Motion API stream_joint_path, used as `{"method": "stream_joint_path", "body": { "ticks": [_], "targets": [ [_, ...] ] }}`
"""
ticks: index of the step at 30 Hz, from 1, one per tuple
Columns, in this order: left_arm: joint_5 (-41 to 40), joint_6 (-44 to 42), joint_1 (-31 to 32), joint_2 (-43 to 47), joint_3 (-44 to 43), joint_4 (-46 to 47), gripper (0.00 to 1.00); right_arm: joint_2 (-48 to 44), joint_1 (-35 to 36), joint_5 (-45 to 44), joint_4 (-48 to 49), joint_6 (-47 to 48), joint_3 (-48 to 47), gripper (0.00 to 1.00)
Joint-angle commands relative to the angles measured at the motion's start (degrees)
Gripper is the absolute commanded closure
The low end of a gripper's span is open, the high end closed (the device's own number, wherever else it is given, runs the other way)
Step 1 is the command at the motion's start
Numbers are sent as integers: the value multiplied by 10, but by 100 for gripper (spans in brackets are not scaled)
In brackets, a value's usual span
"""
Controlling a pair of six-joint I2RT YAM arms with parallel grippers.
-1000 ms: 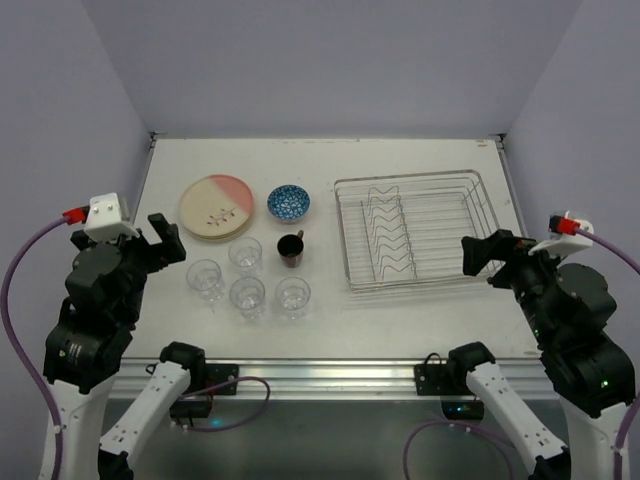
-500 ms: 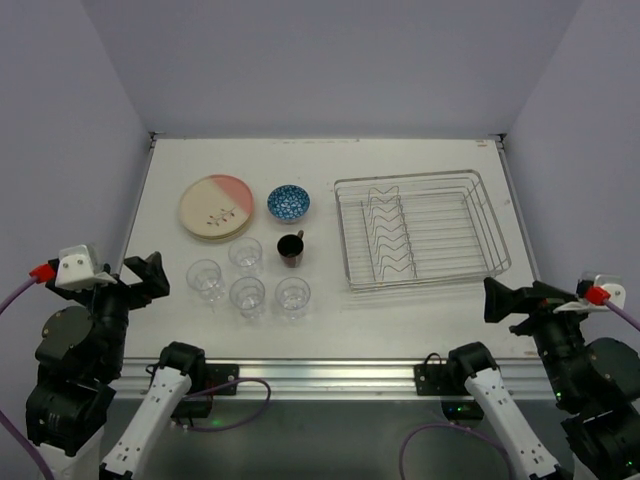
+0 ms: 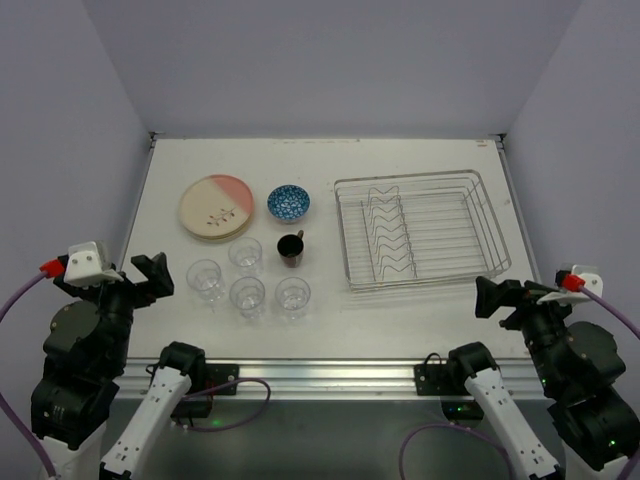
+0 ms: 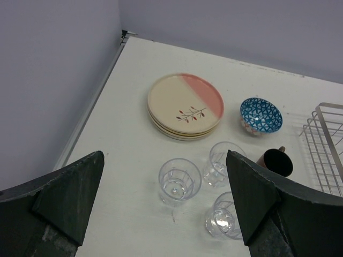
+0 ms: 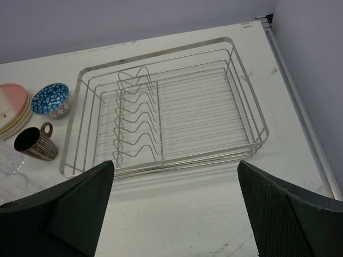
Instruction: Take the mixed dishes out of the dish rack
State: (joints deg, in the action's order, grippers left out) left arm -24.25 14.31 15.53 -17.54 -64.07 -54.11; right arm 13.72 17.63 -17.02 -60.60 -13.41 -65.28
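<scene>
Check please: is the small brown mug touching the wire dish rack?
Apart. The top external view shows a strip of bare table between the mug and the dish rack.

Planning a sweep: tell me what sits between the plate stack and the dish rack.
In the top view, the blue bowl sits between the plate stack and the dish rack.

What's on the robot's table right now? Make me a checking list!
Surface: white table, no spills seen.
Job's things: dish rack holds no dishes; plates stacked, bowl, mug and four tumblers stand on the table left of it.
Clutter: nothing seen.
Hands: left hand and right hand both open, holding nothing, near the front edge.
Cables: purple cables loop off each arm, away from the dishes.
Surroundings: plain lilac walls.
</scene>
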Motion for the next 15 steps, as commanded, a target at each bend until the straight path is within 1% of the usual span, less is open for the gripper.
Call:
{"method": "stream_joint_path", "body": {
  "ticks": [1,15],
  "targets": [
    [3,-11,4,-5,6,17,0,6,0,1,30,6,10,1],
    [-4,-10,6,-7,23,35,0,16,0,1,39,4,23,1]
  ]
}}
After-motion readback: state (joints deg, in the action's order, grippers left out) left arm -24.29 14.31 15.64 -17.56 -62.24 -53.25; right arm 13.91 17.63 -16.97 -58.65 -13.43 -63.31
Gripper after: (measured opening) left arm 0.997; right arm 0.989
